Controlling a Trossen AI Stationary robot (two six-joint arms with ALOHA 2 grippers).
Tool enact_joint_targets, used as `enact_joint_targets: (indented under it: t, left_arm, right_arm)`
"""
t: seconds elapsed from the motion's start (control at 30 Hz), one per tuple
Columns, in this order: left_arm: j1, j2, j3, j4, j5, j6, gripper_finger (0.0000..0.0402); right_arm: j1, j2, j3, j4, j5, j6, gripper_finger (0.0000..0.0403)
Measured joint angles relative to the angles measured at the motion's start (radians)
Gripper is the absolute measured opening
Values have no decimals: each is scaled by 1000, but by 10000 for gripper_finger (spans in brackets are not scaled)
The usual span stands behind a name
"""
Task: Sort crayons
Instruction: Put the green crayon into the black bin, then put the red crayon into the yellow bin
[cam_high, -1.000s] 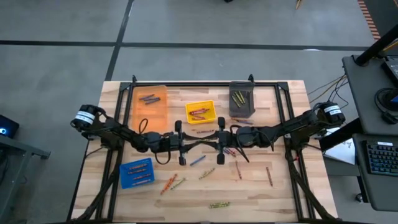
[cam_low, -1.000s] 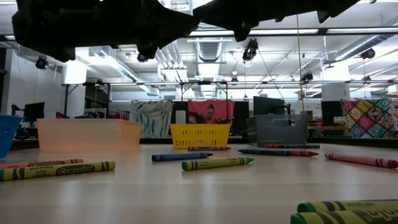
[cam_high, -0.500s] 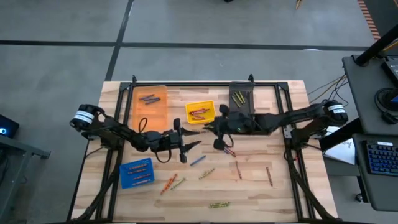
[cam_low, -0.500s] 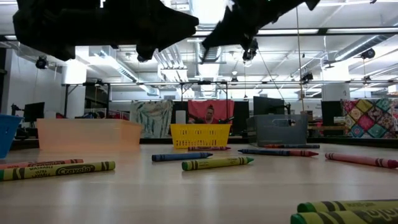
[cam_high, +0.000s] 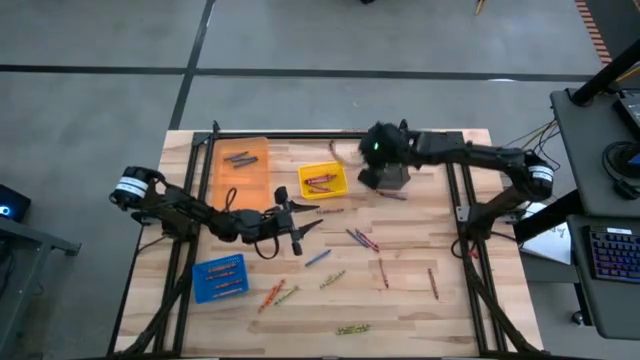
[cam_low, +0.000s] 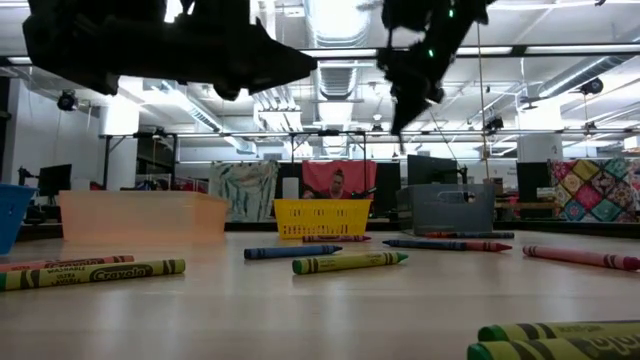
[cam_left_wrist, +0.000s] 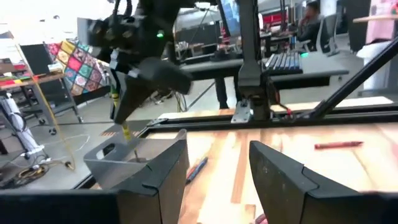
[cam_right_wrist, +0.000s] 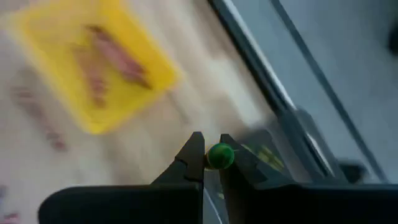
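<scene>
Grey bin (cam_high: 390, 172) rim sits under right gripper (cam_right_wrist: 211, 163) pinching a green crayon (cam_right_wrist: 219, 155); left gripper (cam_high: 300, 228) part open

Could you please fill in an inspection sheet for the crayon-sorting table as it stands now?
Surface: wooden slatted table with a black frame.
Job's things: loose crayons scattered over the near half; more lie in the orange bin, yellow bin, blue bin and grey bin.
Clutter: nothing seen.
Grippers: left gripper open above mid-table, empty; right gripper shut on a green crayon over the grey bin.
Cables: wires hang off the table's right edge.
Surroundings: desk with a keyboard at right; a person sits far behind.
</scene>
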Motion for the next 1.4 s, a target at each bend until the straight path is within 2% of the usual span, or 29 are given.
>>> enact_joint_targets:
  t: [0.1,0.23,0.4,0.63,0.87,1.17,1.4]
  left_arm:
    - [14,-4,0,-13,0,0,158]
    - [25,-4,0,-22,0,0,158]
    - [34,-4,0,-33,1,0,158]
    - [44,-4,0,-50,2,-2,158]
    - [52,-4,0,-55,2,-7,158]
    - [60,-4,0,-60,2,-8,158]
    - [61,-4,0,-68,3,-20,158]
  right_arm:
    - [-123,0,-15,-38,-34,36,15]
    - [-271,21,-48,-66,-174,76,15]
    - [-360,91,-89,-75,-237,75,15]
    - [-371,216,-92,-82,-245,60,19]
    - [-371,283,-77,-65,-244,58,55]
    - [-371,293,-73,-35,-238,47,107]
    - [-371,248,-67,-37,-237,47,110]
